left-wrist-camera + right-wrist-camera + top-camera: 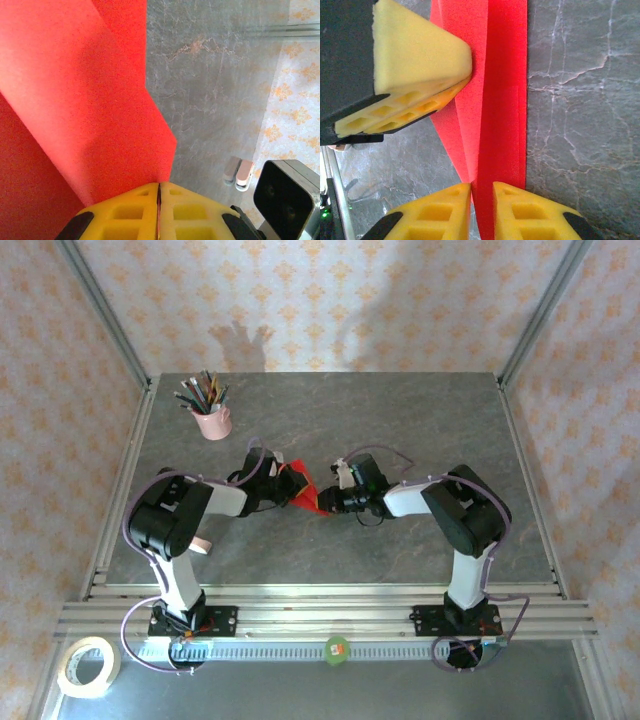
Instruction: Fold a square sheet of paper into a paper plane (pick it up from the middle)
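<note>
Well, from where I stand the paper plane (300, 492) sits between the two arms over the tabletop (420, 430), one end within each arm's reach. Whether it touches the surface I cannot tell. The left jaws are pressed together with no gap, their yellow fingertips (130, 212) clamped on a corner of the red sheet, which fans out ahead of them and to their left. The right jaws stand a narrow slit apart, with the folded edge of the plane running straight in between their fingers (520, 207). I cannot tell whether the pads actually bite the paper. Ahead of the right jaws and off to their left, the left arm's foam pad (420, 55) sits against the same strip, and a crease runs lengthwise from there back into the slit. My guess is that the step in hand is setting that long fold. To do it well, the right jaws should close squarely over the crease, not beside it, so the layers stack flush rather than skewed. The left jaws ought to hold firm, with the strip taut but not stretched, since paper this thin would likely tear or buckle under a pull. Any slide along the fold should follow the crease line, slow and straight, with both ends at one height.
</note>
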